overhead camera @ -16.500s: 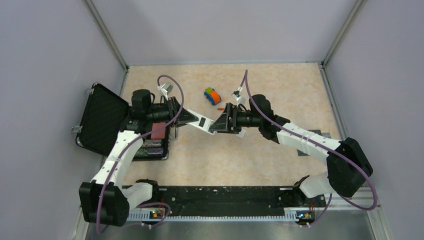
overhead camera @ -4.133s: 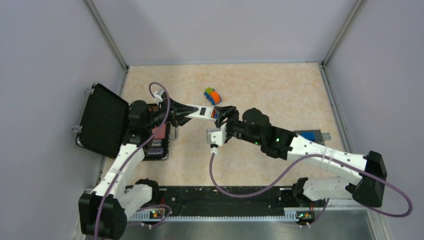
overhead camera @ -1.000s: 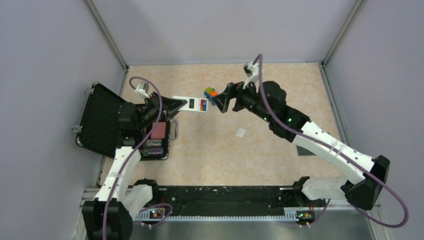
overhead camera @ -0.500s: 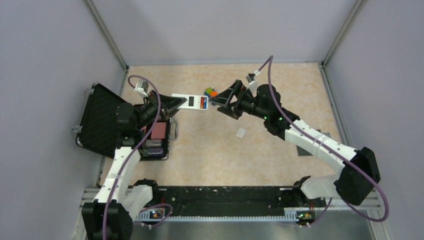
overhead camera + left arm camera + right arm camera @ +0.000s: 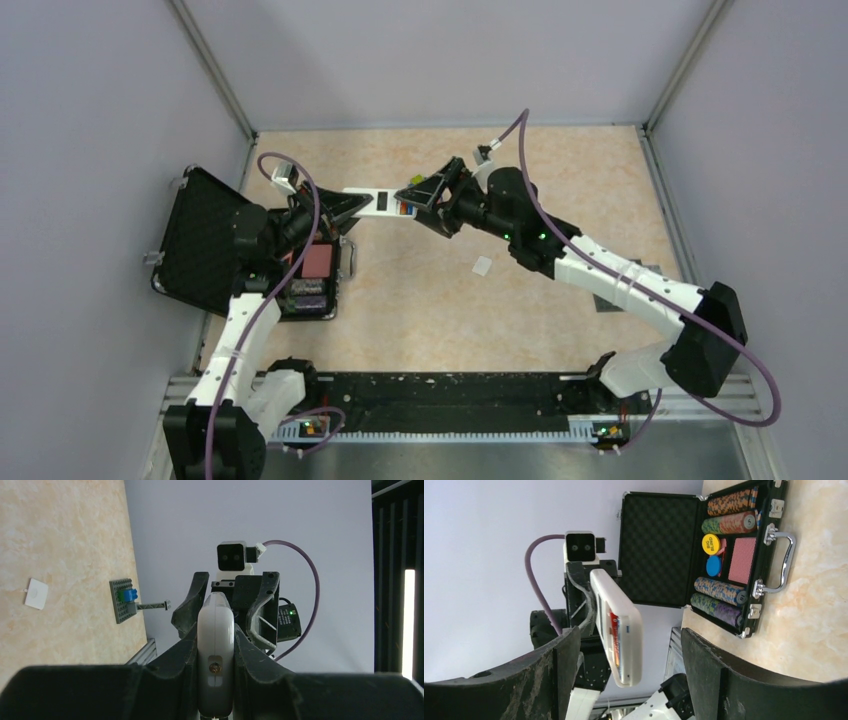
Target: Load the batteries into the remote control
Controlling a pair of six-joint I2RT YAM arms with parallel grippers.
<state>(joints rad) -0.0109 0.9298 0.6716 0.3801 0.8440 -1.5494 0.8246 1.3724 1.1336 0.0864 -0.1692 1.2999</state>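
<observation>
My left gripper [image 5: 352, 204] is shut on the white remote control [image 5: 378, 203] and holds it level above the table. In the left wrist view the remote [image 5: 215, 645] stands edge-on between my fingers. The batteries [image 5: 403, 208], red and blue, lie in the open compartment at its far end. The orange-red one [image 5: 614, 632] shows in the right wrist view inside the remote [image 5: 619, 625]. My right gripper [image 5: 418, 196] is open. Its jaws [image 5: 629, 675] stand either side of the remote's far end, with gaps on both sides.
An open black poker chip case [image 5: 200, 240] lies at the left, also in the right wrist view [image 5: 659, 550]. A small white cover [image 5: 482, 265] lies on the table. A blue brick on a grey baseplate [image 5: 125, 602] sits near the right wall.
My right gripper has risen and turned, and its open jaws now straddle the remote's far end. The toy car is now mostly hidden behind it. The left arm has risen and moved a little sideways.
</observation>
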